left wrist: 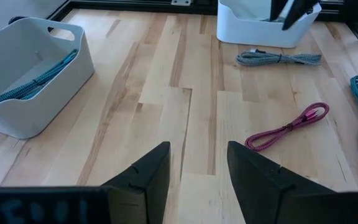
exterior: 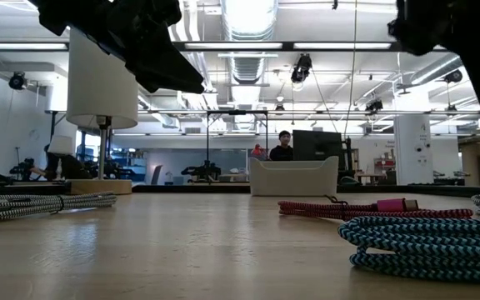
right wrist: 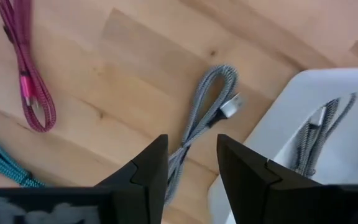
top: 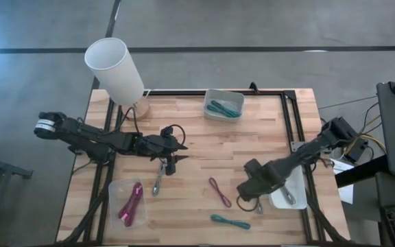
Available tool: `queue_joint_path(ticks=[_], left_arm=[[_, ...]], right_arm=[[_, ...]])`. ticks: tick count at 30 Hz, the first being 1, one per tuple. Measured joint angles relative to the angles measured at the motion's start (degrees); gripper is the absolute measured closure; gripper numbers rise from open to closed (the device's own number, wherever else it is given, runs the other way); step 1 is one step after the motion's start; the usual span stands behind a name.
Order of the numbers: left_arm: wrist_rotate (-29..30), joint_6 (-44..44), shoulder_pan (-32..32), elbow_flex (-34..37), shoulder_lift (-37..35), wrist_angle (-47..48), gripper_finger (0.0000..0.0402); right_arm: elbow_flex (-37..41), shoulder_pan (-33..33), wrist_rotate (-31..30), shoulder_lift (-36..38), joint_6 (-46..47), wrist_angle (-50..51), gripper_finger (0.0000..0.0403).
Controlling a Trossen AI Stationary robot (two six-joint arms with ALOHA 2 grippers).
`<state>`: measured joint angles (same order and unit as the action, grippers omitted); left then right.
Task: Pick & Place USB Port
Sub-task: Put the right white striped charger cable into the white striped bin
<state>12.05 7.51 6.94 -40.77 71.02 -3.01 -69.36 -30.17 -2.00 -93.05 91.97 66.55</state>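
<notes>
Your left pincer (top: 172,159) hangs above the table (top: 266,147) with its fingers parted and empty, a grey cable (top: 158,180) lying just beneath it. Farther right lie a pink cable (top: 219,191) and a teal cable (top: 229,221). Your right pincer (top: 247,192), fingers apart and empty, is above another grey cable (right wrist: 205,118) beside the white tray (top: 297,194).

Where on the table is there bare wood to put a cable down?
Widest bare patch: mid-table, between the back bin and the pink cable. The back right corner is also bare. Crowded along the front: left bin, grey cable, teal cable, right gripper, right bin.
</notes>
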Motion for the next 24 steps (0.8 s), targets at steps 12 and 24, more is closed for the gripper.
queue_joint_path(ticks=[12, 24], left_arm=[[0.0, 0.0, 0.0, 0.0, 0.0, 0.03, 0.0236], [0.0, 0.0, 0.0, 0.0, 0.0, 0.02, 0.0236]], right_arm=[[-0.79, 2.94, 12.83, -10.38, -5.93, -2.45, 0.027], [0.8, 7.74, 10.73, -14.89, -12.72, -2.82, 0.0269]])
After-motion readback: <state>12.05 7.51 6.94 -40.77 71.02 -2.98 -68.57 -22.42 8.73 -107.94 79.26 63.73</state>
